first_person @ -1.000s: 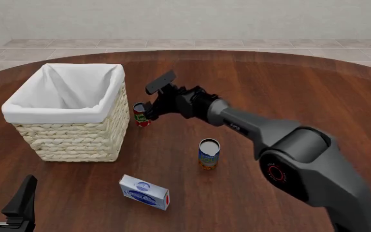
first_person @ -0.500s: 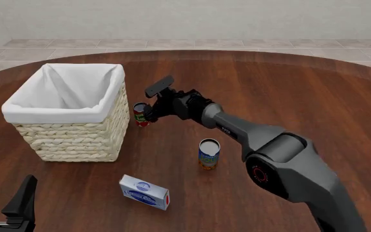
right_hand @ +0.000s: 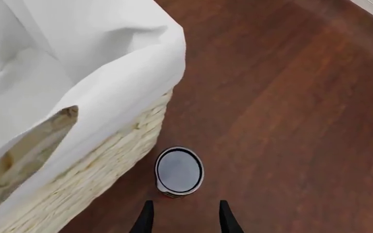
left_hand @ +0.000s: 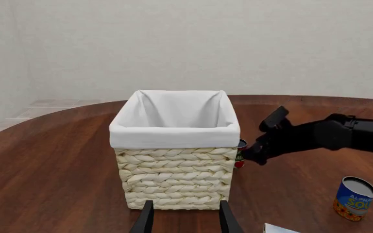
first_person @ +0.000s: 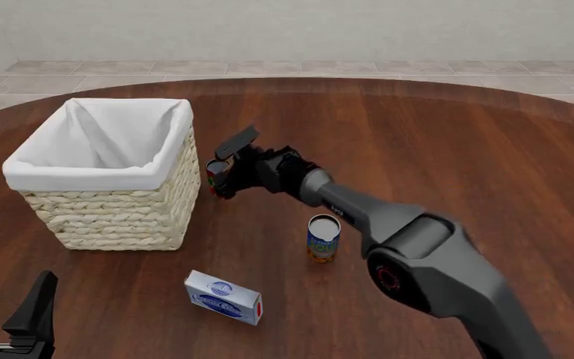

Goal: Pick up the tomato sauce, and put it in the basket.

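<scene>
The tomato sauce (first_person: 213,172), a small red can with a grey top, stands on the table right beside the basket's (first_person: 117,213) right wall. In the right wrist view its top (right_hand: 179,170) lies just ahead of my open right gripper (right_hand: 183,217), in line with the gap between the fingertips. In the front view the right gripper (first_person: 224,182) is just to the right of the can and partly hides it. The can also shows in the left wrist view (left_hand: 240,154) behind the basket's (left_hand: 173,179) corner. My left gripper (first_person: 8,308) is open and empty at the near left.
A taller blue-and-orange can (first_person: 323,238) stands right of centre, under the right forearm. A blue-and-white box (first_person: 224,297) lies near the front. The basket's white liner (right_hand: 76,73) hangs close beside the right gripper.
My right gripper has moved left and down, closing in on the tomato sauce beside the basket. The can, basket and left arm have not moved.
</scene>
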{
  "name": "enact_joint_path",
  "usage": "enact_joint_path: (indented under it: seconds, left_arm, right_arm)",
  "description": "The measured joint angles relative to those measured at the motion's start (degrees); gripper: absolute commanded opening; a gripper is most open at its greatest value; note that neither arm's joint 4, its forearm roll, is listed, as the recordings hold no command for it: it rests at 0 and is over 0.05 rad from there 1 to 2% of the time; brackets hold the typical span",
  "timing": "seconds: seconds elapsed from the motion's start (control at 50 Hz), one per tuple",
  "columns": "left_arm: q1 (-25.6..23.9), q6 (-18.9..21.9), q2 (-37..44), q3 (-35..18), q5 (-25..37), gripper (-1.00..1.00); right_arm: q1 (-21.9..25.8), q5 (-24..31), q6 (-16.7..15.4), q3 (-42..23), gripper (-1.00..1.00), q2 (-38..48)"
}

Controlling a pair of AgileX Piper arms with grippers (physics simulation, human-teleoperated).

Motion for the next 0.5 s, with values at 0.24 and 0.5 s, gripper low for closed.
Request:
enact_joint_path:
  seconds: [0.24,0.5]
  left_arm:
    - [0.0,0.0,0.0,0.0,0.0,1.0]
    - [0.0,0.0,0.0,0.0,0.0,1.0]
  right_arm:
    - [0.3,1.2,0.2,-2.6,1.0,2.0]
    - [0.4,2.6,0.3,-5.9,1.0,4.1]
